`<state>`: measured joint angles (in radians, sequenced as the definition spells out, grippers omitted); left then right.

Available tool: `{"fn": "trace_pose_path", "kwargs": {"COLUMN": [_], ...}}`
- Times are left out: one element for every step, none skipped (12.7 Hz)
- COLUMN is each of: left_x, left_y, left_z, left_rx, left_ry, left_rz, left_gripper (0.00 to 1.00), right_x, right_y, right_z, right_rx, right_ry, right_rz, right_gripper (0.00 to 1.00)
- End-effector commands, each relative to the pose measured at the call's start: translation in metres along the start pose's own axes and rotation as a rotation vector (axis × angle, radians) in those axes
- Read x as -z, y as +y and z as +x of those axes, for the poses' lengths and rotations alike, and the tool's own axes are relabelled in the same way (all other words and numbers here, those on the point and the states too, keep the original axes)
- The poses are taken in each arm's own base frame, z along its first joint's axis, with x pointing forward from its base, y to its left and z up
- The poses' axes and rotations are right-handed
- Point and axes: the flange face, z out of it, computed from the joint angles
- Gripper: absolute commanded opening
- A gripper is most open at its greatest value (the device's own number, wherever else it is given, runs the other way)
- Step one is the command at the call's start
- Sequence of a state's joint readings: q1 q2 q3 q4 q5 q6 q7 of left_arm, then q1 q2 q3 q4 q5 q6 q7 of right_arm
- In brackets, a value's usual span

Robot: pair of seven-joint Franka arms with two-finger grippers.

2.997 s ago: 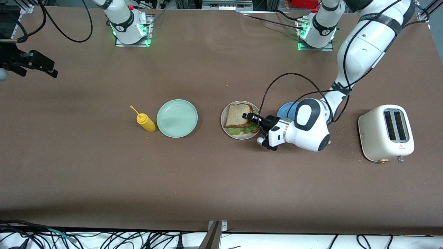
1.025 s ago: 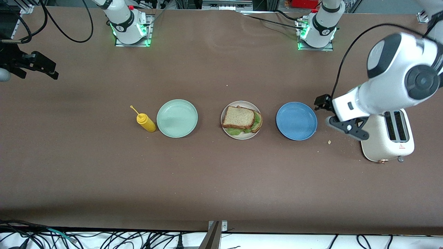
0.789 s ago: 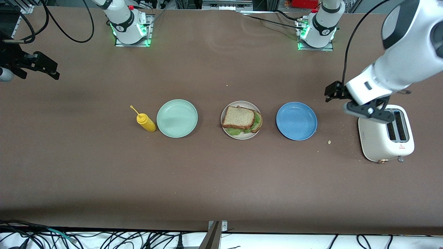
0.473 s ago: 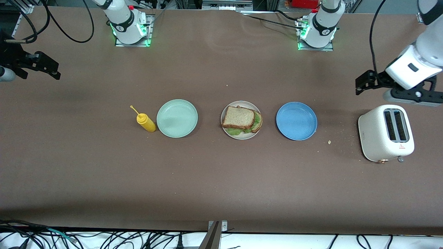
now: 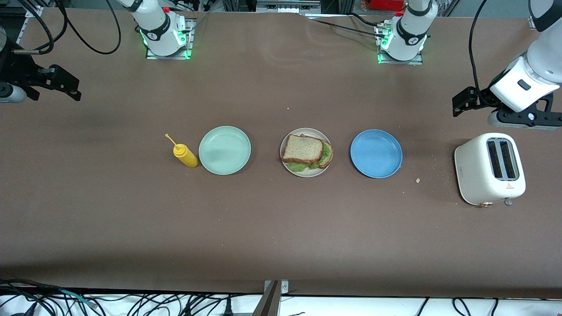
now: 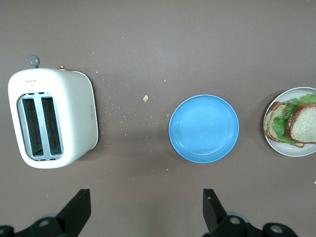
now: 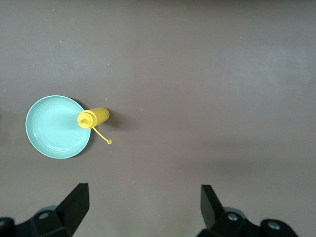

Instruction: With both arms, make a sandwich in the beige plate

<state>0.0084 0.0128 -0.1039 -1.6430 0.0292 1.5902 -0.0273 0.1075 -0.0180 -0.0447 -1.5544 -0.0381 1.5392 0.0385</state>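
Tan-bread sandwich [image 5: 307,153] on the beige plate [image 5: 303,171], between mint-green plate [image 5: 224,150] and blue plate [image 5: 376,153]. Left gripper [image 5: 461,101] raised over bare table [image 5: 281,228] near the toaster [image 5: 490,169] — fingers [image 6: 76,210] spread wide, holding nothing. Right gripper [image 5: 66,86] waiting at the right arm's end — likewise wide, nothing held.

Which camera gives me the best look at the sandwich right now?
The front view: the whole sandwich shows unobstructed on the beige plate. The left wrist view cuts it off at the picture's edge, showing lettuce between the slices. The right wrist view does not show it.
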Motion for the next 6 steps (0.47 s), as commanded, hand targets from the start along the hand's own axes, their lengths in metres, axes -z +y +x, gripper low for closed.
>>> {"fn": "trace_pose_path", "kwargs": {"left_x": [0.0058, 0.0086, 0.0087, 0.0086, 0.0086, 0.0077], "left_y": [0.0051, 0.0059, 0.0092, 0.0111, 0.0111, 0.0111], "left_z": [-0.0077, -0.0071, -0.0072, -0.0074, -0.0074, -0.0076], "left_rx": [0.000, 0.000, -0.006, -0.009, -0.008, -0.003], "left_ry": [0.011, 0.017, 0.017, 0.016, 0.016, 0.012], "left_rz": [0.003, 0.002, 0.003, 0.002, 0.001, -0.014], "left_gripper": [1.00, 1.00, 1.00, 1.00, 1.00, 1.00], "right_x": [0.0062, 0.0062, 0.0062, 0.0062, 0.0062, 0.0065], "right_y": [-0.0004, -0.0004, -0.0004, -0.0004, -0.0004, -0.0005], "right_z": [0.0016, 0.0016, 0.0016, 0.0016, 0.0016, 0.0019], "right_rx": [-0.012, -0.012, -0.012, -0.012, -0.012, -0.012], "right_ry": [0.012, 0.012, 0.012, 0.012, 0.012, 0.015], "right_rz": [-0.018, -0.018, -0.018, -0.018, -0.018, -0.018], "right_gripper": [1.00, 1.00, 1.00, 1.00, 1.00, 1.00]}}
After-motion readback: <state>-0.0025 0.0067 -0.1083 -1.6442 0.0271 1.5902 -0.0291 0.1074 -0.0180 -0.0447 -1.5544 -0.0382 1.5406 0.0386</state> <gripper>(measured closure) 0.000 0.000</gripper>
